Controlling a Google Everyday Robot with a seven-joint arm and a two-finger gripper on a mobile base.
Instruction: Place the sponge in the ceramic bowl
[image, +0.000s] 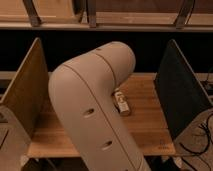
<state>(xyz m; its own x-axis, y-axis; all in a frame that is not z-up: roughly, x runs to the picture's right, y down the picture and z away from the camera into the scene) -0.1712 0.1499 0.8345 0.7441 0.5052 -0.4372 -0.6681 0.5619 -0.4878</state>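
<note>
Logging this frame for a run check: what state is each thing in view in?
Arm: bent across the table, hiding its middle.
Gripper: not in view; perhaps behind the arm.
Small pale object: lying on the table at the arm's edge.
Left panel, right panel: standing on edge.
Sponge, ceramic bowl: not seen.

Single camera, high behind arm (95, 110), looking down across table (150, 127); arm fills near view, small pale object showing at its right edge.

Pale object on table beside beige arm (92, 107)
</note>
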